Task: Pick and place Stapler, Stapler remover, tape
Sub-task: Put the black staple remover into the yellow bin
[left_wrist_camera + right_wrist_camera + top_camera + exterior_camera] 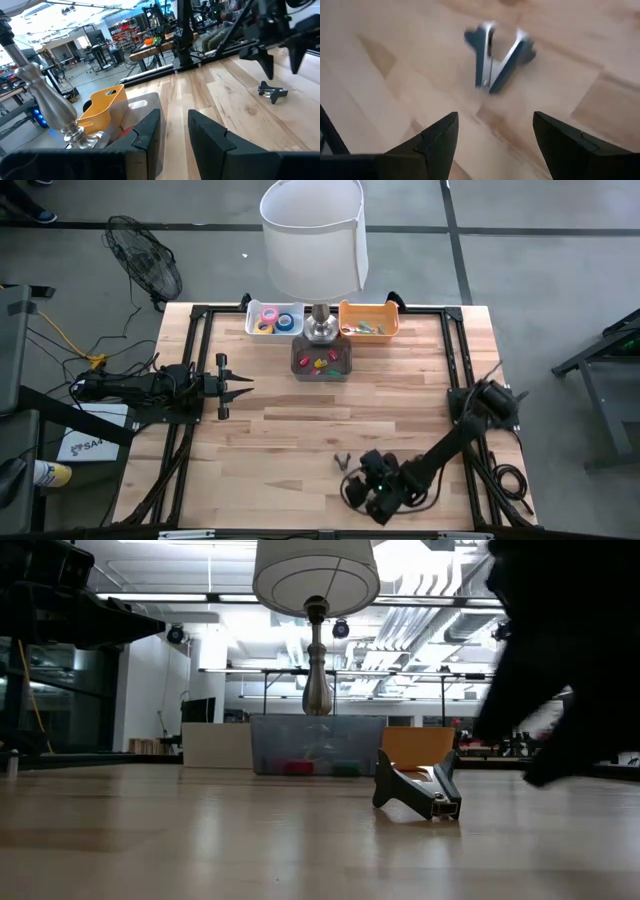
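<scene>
**Staple remover not yet picked up**

Fingers of the right gripper (495, 140) stood spread and empty above the stapler remover (498, 56) on the bare table (300, 440).

High view: the tape (274, 320) lay in its white tray (252, 326); the left gripper (240, 385) waited, narrowly parted, holding nothing.

Low view: the remover rested alone on the boards. No stapler lay beside it.

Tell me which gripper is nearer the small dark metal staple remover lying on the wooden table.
Right. The right gripper hovers beside the small dark metal staple remover, jaws open; the left gripper waits across the table.
</scene>
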{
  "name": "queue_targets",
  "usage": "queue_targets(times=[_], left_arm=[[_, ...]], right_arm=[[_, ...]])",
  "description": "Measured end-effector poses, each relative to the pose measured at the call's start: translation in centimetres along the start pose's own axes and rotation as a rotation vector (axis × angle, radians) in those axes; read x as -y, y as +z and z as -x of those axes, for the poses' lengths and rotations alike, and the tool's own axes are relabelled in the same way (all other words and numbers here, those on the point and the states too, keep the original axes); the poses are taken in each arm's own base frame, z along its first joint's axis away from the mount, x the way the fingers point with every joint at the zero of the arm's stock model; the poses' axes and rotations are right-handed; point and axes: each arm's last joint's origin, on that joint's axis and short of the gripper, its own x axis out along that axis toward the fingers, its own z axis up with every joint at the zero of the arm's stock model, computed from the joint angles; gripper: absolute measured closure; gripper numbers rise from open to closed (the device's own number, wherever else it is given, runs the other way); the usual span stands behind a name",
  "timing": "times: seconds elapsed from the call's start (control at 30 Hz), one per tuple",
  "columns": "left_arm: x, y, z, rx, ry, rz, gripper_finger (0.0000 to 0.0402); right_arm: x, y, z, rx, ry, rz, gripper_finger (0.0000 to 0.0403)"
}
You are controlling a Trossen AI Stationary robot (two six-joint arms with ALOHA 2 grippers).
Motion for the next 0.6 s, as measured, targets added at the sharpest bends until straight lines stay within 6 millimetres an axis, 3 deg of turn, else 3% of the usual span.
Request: queue_targets(times=[0.3, 0.6], left_arm=[[0.0, 0.0, 0.0, 0.0, 0.0, 0.0, 0.0305], [0.0, 0.0, 0.0, 0.0, 0.0, 0.0, 0.0305]], right_arm=[[-1.9, -3.7, -2.2, 0.037, -0.002, 0.225, 0.0155], [-4.0, -4.9, -5.6, 0.156, -0.104, 0.09, 0.0156]])
